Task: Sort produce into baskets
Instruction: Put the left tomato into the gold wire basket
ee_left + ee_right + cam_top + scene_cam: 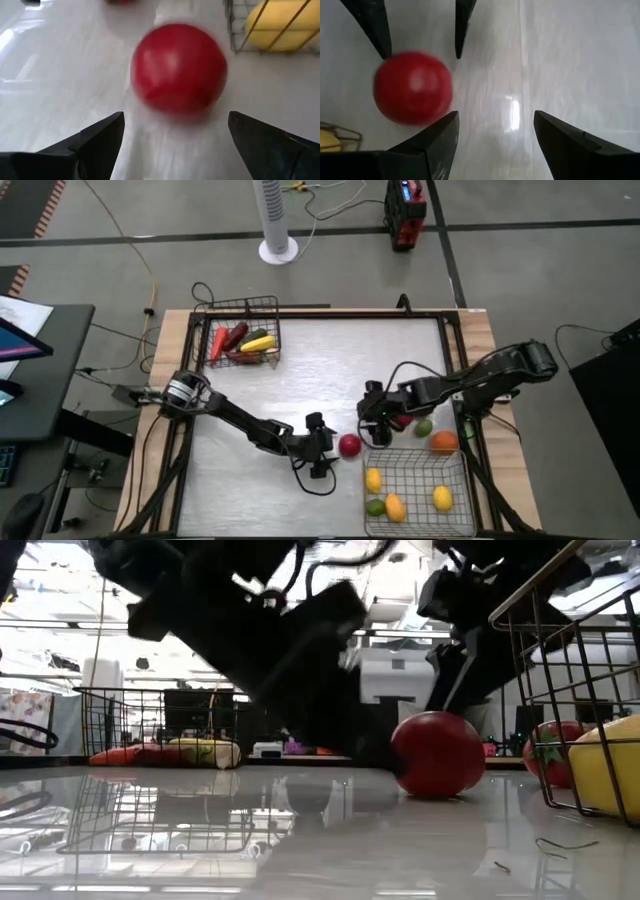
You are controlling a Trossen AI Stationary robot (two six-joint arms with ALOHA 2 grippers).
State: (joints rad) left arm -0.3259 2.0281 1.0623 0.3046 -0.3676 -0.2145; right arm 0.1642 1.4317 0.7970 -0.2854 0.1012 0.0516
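From above, you have the left gripper just beside a red ball on the bare table, the right gripper near it, a near basket of yellow and green fruit by the table's front edge, and a far basket of long pieces at the back-left corner. At table height, the ball sits free just beside the near basket's wire wall. From your left wrist, the fingers stand wide with the ball ahead, untouched; from your right wrist, its fingers are apart, holding nothing, with the ball beyond them.
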